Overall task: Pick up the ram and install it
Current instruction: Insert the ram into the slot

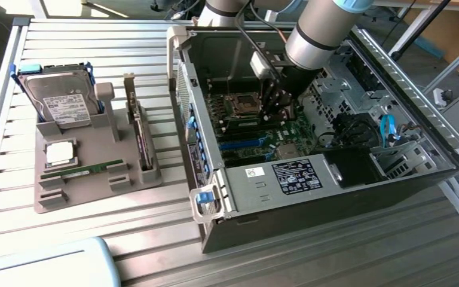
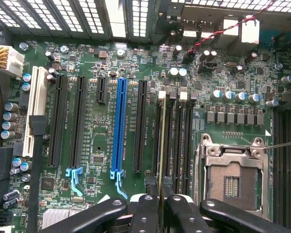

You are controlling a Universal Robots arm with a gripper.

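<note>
In the exterior view, a pale rounded object (image 1: 46,263) sits nearest, at the lower left of the frame on the slatted metal bench (image 1: 333,251). Behind it, at the left, a gray tray (image 1: 94,194) carries a narrow green stick (image 1: 82,171) standing on its long edge, a silver processor chip (image 1: 60,152), an expansion card (image 1: 138,137) standing on edge and, farthest back, a hard drive (image 1: 64,101).

At the centre and right of that frame lies an open computer case (image 1: 238,233). The arm (image 1: 321,33) comes down from the upper edge into it, and its end effector (image 1: 277,101) is low over the board, beside the processor socket.

The wrist view looks straight onto the motherboard (image 2: 97,141). The end effector (image 2: 160,187) is nearly closed, its two black fingers (image 2: 145,208) pinching the ram (image 2: 161,141) from both flat sides. The ram stands on its long edge, seen edge-on as a thin olive line. Its long axis runs away from the fingers toward a white latch (image 2: 162,95), parallel to the black memory slots (image 2: 177,141) and to the blue slot (image 2: 119,126). It lines up with the memory slot farthest from the processor socket (image 2: 231,174), on the blue slot's side. Whether it is fully seated cannot be told
</note>
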